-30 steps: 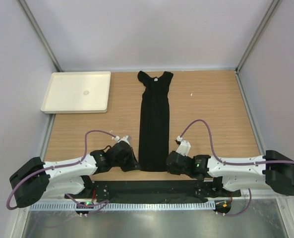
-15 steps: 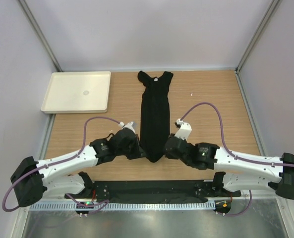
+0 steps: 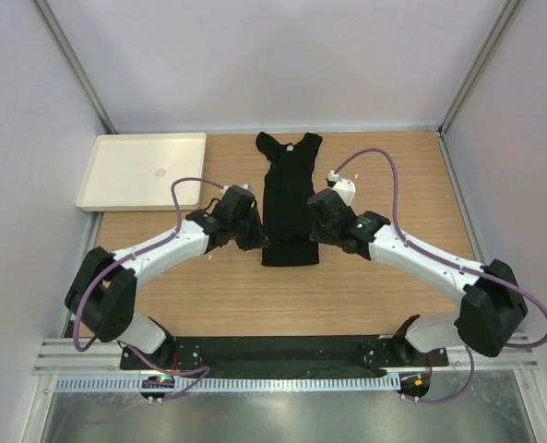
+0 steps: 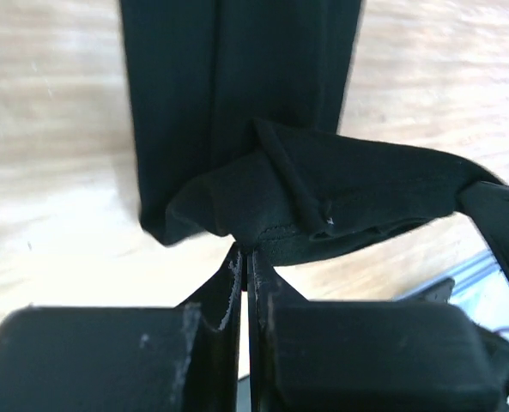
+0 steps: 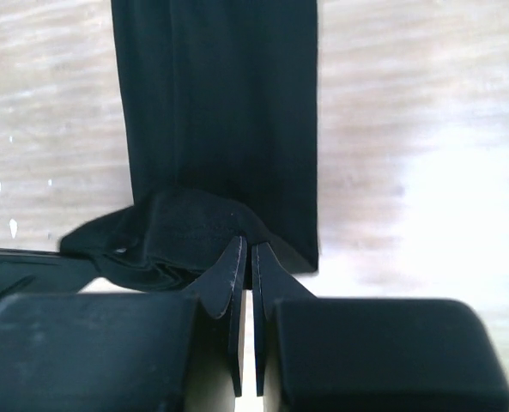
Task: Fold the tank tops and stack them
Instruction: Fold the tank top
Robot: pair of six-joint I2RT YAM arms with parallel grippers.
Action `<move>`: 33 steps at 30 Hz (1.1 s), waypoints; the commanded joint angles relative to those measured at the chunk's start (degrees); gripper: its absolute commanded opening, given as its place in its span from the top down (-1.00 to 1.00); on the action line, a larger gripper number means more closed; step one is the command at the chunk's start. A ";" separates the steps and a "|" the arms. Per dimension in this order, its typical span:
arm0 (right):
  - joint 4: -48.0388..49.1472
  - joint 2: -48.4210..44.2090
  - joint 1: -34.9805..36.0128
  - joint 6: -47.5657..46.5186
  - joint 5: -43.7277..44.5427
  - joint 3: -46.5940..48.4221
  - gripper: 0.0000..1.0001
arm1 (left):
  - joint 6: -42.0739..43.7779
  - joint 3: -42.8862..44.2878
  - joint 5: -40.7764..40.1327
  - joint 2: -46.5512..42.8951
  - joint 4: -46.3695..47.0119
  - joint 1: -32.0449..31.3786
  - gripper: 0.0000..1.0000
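step: folding tank top (image 3: 288, 189) hem up
left tool (image 4: 245, 257), right tool (image 5: 244, 249): both pinching hem
next: lay flat, let go

One black tank top (image 3: 289, 185), one cream tray (image 3: 125, 175), two tools, namely left tool (image 3: 259, 240) and right tool (image 3: 316, 240), one wooden desk (image 3: 393, 185).

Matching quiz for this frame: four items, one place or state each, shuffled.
1. black soft-fabric tank top
2. cream rectangular plastic tray
3. left gripper
4. right gripper

A. shut on the hem's right corner
B. far-left corner of the wooden table
C. shut on the hem's left corner
D. lengthwise along the table's middle, near end lifted and doubled back

Pairs: 1-D, 2-B, 3-C, 4-A
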 commanded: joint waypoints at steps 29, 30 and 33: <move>7.61 21.08 -13.31 -13.31 -8.49 21.88 0.97 | 5.77 24.12 1.67 14.30 -4.03 7.04 1.00; 7.53 21.44 -13.84 -13.31 -8.92 22.32 0.98 | 5.86 25.43 1.67 14.74 -4.55 7.12 1.00; 7.44 23.19 -14.46 -13.66 -9.81 23.81 0.98 | 6.30 27.81 1.93 16.67 -5.52 7.65 1.00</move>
